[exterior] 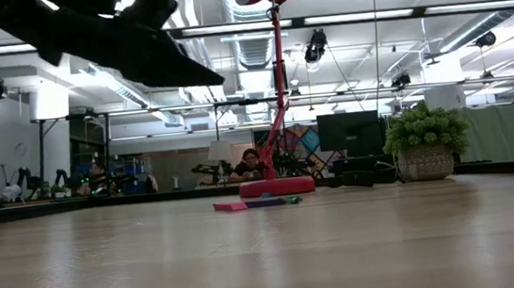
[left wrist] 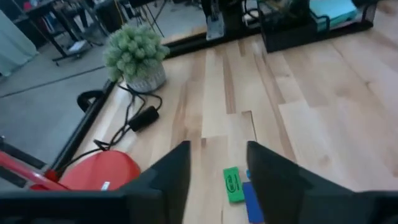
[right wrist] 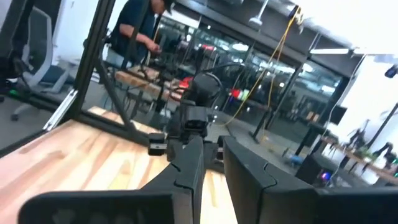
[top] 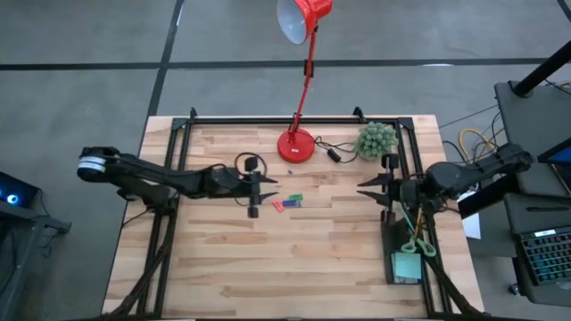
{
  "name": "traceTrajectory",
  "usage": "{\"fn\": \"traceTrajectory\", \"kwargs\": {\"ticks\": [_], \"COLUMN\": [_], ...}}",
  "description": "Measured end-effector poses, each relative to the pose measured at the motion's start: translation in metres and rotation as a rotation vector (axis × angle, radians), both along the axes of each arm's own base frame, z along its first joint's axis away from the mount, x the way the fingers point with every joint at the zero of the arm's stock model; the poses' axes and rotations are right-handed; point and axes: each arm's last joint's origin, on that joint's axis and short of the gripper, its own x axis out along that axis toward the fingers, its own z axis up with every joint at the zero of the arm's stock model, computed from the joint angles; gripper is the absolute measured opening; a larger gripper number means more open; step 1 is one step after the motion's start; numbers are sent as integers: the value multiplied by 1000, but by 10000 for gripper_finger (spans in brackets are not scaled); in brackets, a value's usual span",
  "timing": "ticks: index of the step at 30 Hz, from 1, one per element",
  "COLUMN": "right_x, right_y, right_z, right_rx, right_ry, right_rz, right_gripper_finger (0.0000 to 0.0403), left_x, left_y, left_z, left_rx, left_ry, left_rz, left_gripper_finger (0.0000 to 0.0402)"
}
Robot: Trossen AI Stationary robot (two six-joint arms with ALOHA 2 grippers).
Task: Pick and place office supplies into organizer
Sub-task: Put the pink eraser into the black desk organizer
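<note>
The left gripper [top: 256, 190] hangs above the table just on the left-arm side of the little cluster of coloured pieces, its two fingers [left wrist: 172, 174] spread apart with nothing between them. Through the left wrist view the green piece [left wrist: 231, 184] lies on the wood straight ahead in the gap of the jaws, a blue piece [left wrist: 252, 202] touching its near right side. The green piece's long axis seems to run along the gripper's line of sight, so the fingers would close across its narrow width. From overhead a red piece [top: 278, 205] sits nearest the gripper, then the green [top: 293, 197] and blue ones.

The organizer [top: 403, 250] lies well apart from the cluster, along the table's right edge, already holding the green-handled scissors [top: 417, 244] and the sticky-note pad [top: 408, 266]. The right gripper [top: 368, 189] waits just beside the organizer's far end, fingers nearly closed and empty. It hangs high above the table. The left arm is clearly the nearer one to the loose pieces, so the pick is probably its job, needing a fair descent and a turn downward.
</note>
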Motion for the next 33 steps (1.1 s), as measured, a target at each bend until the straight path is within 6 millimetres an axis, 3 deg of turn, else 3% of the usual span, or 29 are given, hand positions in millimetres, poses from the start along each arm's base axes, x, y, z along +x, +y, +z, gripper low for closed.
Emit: {"fn": "traceTrajectory", "kwargs": {"ticks": [5, 10, 15, 23, 33], "right_x": [-2, -2, -2, -2, -1], "right_y": [-1, -3, -3, -3, -2], "right_z": [3, 1, 2, -1, -5], "right_rx": [-9, -40, -50, -67, -74], "right_ry": [-15, -1, -2, 18, 57], "right_rz": [-22, -69, -70, -70, -69], "right_gripper_finger": [54, 54, 54, 54, 54], "left_x": [18, 25, 33, 57, 84], "left_y": [0, -2, -3, -5, 1], "left_z": [-7, -27, -32, -29, -50], "left_rx": [23, 49, 48, 183, 219], "left_ry": [95, 387, 611, 716, 872], "left_rz": [-10, -87, -137, -291, -350], "left_gripper_finger": [190, 196, 196, 196, 196]}}
